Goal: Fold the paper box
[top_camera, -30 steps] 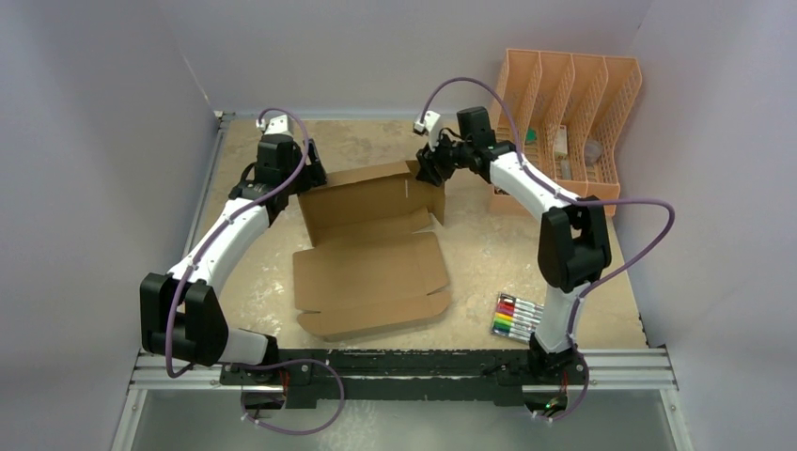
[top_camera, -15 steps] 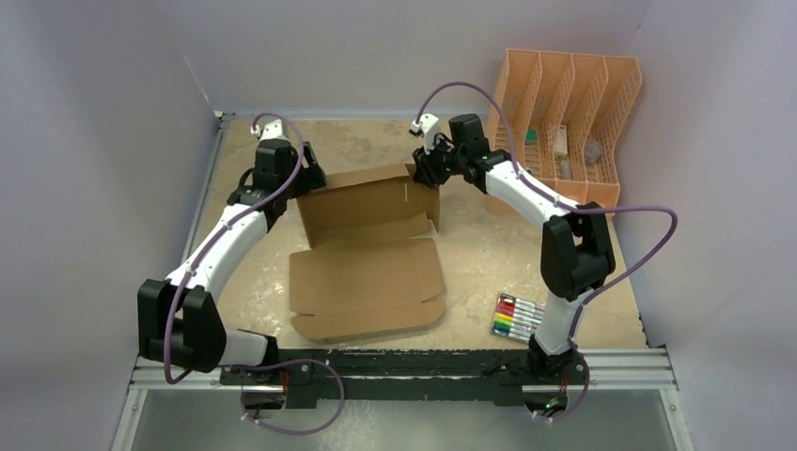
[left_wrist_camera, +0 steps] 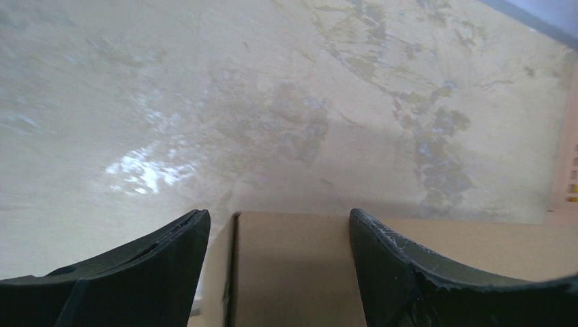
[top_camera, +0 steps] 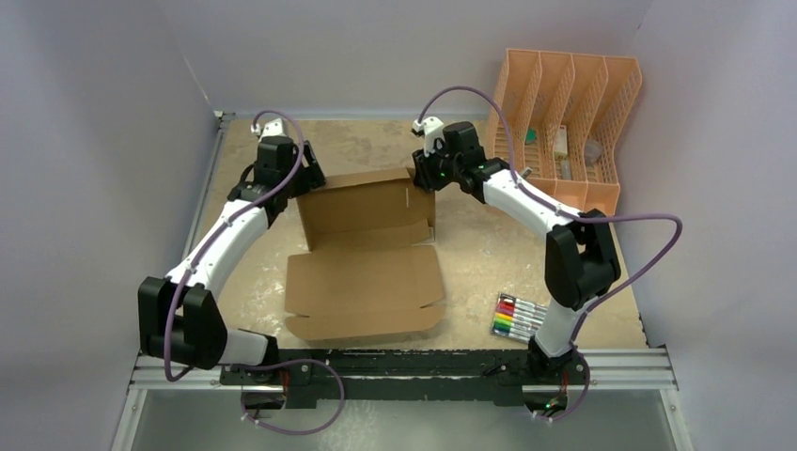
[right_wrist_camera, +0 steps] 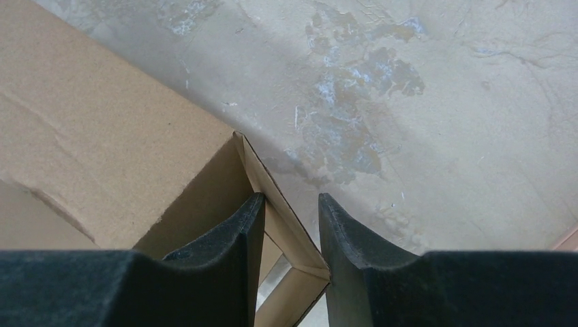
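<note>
One paper box (top_camera: pixel 367 244) is engaged by two grippers: left gripper (left_wrist_camera: pixel 279 221) fingers are spread astride one corner; right gripper (right_wrist_camera: pixel 290 204) fingers are clamped on one wall.

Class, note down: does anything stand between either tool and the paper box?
Nothing visible does. The left tool straddles the paper box at its upright panel's left corner; the right tool straddles the side flap at the right corner.
</note>
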